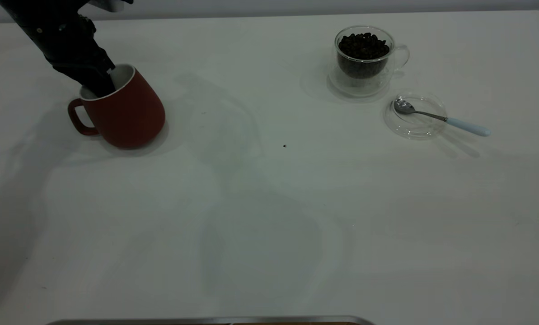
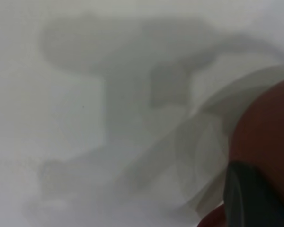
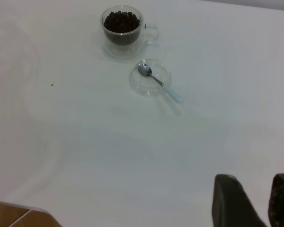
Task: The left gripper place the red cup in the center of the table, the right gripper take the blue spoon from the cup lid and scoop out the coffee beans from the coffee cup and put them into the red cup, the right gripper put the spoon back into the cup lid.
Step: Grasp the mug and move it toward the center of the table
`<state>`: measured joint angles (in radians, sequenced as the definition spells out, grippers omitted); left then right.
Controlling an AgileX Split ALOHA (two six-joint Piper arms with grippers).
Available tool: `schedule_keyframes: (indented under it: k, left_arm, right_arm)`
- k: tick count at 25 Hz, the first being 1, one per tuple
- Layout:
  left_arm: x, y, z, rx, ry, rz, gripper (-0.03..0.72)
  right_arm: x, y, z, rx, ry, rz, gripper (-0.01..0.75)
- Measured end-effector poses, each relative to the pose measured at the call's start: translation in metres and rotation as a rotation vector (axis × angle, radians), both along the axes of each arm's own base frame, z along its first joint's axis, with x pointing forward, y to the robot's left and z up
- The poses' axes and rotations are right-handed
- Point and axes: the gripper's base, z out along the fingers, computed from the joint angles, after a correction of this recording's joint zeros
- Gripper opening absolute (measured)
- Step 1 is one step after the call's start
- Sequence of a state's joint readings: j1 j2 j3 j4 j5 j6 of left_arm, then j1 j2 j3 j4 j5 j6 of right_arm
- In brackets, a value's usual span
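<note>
The red cup (image 1: 129, 113) stands at the far left of the table (image 1: 269, 203), leaning slightly. My left gripper (image 1: 100, 85) is shut on its rim, one finger inside the white interior and one outside. The left wrist view shows the cup's red wall (image 2: 267, 123) close beside a dark finger (image 2: 251, 198). The coffee cup (image 1: 364, 58) with coffee beans (image 1: 363, 45) stands at the far right. In front of it, the blue spoon (image 1: 445, 118) lies across the cup lid (image 1: 414, 128). My right gripper (image 3: 267, 194) hovers open, far from the coffee cup (image 3: 122, 26) and spoon (image 3: 158, 82).
A tiny dark speck (image 1: 284, 146) lies near the middle of the table. A metal edge (image 1: 206, 320) runs along the table's near side. In the right wrist view a wooden surface (image 3: 9, 215) shows past the table's rounded corner.
</note>
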<state>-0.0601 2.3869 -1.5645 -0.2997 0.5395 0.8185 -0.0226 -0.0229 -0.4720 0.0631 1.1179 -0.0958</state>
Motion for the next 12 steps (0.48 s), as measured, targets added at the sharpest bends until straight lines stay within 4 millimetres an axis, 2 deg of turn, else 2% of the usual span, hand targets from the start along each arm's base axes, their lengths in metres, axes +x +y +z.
schedule_keyframes:
  k: [5, 9, 12]
  left_arm:
    - [-0.002, -0.011, 0.006, -0.007, 0.021, -0.023, 0.094]
    - [0.01, -0.039, 0.028, -0.006, -0.02, -0.022, 0.094]
    - [0.02, -0.067, 0.047, 0.043, -0.086, -0.025, 0.094]
  right_arm:
    - [0.0, 0.0, 0.0, 0.0, 0.0, 0.0, 0.24]
    - [0.0, 0.0, 0.0, 0.0, 0.0, 0.0, 0.24]
    - [0.0, 0.0, 0.0, 0.0, 0.0, 0.0, 0.24]
